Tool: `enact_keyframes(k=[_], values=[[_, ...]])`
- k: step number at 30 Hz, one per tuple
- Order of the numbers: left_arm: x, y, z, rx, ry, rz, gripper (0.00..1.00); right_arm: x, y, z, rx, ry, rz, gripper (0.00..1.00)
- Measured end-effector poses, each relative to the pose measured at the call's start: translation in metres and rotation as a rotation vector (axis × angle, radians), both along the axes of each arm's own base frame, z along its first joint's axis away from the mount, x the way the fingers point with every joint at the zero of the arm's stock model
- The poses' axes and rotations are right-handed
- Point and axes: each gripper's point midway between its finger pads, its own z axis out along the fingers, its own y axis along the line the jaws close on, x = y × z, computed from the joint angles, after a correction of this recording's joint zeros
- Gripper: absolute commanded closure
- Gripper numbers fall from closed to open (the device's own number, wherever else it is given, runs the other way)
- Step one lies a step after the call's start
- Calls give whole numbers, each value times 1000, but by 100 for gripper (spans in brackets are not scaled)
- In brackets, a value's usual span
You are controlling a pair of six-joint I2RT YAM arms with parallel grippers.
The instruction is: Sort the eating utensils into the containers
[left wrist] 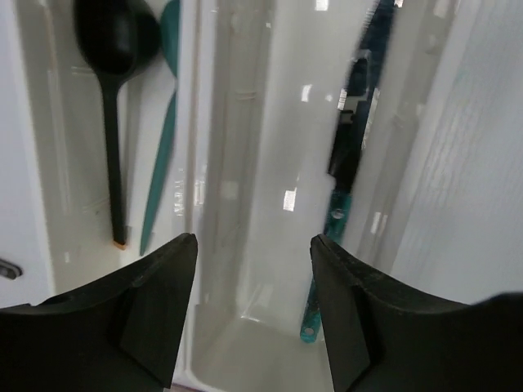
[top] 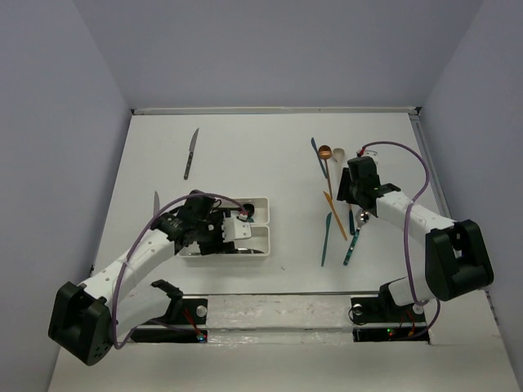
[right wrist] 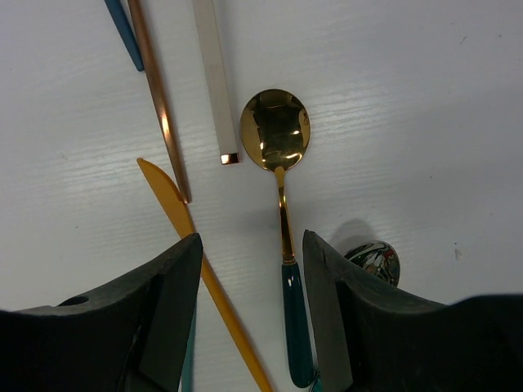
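The left claw hangs released and empty over two shallow white plastic trays, left of centre towards the worktop's front edge. One tray holds a slim black spoon. The right claw, also released, hovers over a gold-bowled, teal-handled spoon near the right edge.

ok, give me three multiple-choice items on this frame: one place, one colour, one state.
1. The black spoon lies: A) on the bare table B) in a white tray C) in a hand.
2. The handle of the gold spoon is: A) orange B) black C) teal.
3. The left hand is: A) open, empty B) shut on a knife C) shut on a spoon.
Key: 1B, tray walls flank it; 2C, teal shows below the gold neck; 3A, fingers apart, nothing gripped.
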Motion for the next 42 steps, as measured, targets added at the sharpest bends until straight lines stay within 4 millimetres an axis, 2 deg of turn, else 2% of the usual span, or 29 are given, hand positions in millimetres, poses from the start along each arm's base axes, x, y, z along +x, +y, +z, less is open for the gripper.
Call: enact_keyframes(k=[4,6,8,10,12,14,16,19,22,26,29,36,38,39,42], values=[[24,-5,24,-40,-72,103,23,0,0,-2,-2,6,0,42],[42,-6,45,-71,-132,184,22,0,0,-2,-2,7,0,42],[70,-6,76,-136,-215,308,21,0,0,-3,-3,9,0,42],[99,5,104,-198,-275,443,21,-1,0,-5,-5,14,0,42],[135,25,134,-274,-328,594,22,-1,0,-6,-6,17,0,42],[168,52,149,-310,-348,732,21,-1,0,-7,-7,20,0,42],[206,83,152,-331,-353,872,21,0,0,-8,-7,20,0,41],[245,105,131,-339,-277,993,20,0,0,-8,-6,20,0,41],[281,108,87,-330,-146,1057,20,0,0,-7,-6,20,0,41],[301,107,28,-288,-4,1113,20,0,0,-7,-7,20,0,41],[310,108,-1,-249,53,1141,20,0,0,-8,-6,20,0,41],[320,113,-32,-192,85,1172,25,0,0,-8,-7,21,0,41],[324,115,-39,-179,85,1180,30,0,0,-8,-7,22,0,41],[328,116,-41,-180,86,1185,40,0,0,-8,-7,22,0,41],[336,117,-42,-182,72,1198,58,0,0,-8,-7,23,0,41]])
